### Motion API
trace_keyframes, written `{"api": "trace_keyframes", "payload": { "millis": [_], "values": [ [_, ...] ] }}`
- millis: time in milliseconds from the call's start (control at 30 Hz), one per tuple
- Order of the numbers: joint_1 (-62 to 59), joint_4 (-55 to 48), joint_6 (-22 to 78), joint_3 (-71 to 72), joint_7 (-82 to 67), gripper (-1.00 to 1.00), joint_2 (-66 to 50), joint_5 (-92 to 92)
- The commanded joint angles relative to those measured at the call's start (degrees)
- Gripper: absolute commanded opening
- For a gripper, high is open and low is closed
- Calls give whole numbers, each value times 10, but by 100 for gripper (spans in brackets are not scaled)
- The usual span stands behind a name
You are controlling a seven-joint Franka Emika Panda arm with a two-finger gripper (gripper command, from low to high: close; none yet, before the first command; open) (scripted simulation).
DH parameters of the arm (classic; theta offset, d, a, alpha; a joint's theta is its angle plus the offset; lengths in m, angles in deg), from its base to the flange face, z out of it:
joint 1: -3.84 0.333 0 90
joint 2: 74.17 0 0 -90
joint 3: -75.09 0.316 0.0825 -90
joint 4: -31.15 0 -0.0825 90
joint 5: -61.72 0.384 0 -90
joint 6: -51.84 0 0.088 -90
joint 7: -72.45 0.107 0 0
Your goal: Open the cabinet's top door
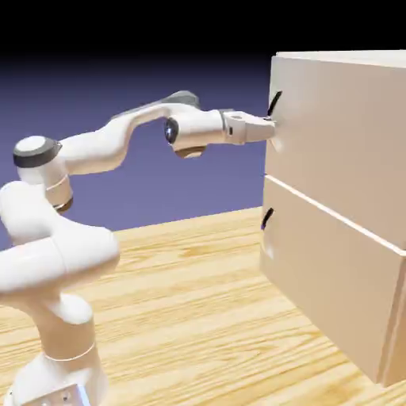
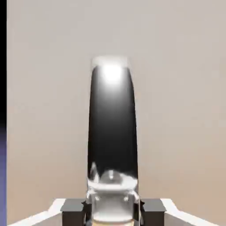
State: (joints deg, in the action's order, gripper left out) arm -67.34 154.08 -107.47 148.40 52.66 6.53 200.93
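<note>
top door (image 1: 341, 151) handle (image 2: 112, 128) sits clamped between the tool (image 2: 112, 211).

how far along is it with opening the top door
Done: the arm has reached the cabinet and the gripper is shut on the top door's handle, seen between the fingertips in the hand view. In hand: the grip. Left: the pull; the top door looks flush and closed.

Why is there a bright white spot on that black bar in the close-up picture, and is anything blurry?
Hand view: glare on the glossy black curved handle, against the evenly lit beige top door. Exterior view: soft, slightly blurred; black band above the beige boxy cabinet.
</note>
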Motion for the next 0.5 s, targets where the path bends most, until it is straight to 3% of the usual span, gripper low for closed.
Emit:
{"api": "trace_keyframes", "payload": {
  "millis": [0, 467],
  "values": [
    [16, 21, 16, -8, -10, -100, 4, 7],
    [244, 311, 246, -158, -125, -100, 44, 1]
  ]
}}
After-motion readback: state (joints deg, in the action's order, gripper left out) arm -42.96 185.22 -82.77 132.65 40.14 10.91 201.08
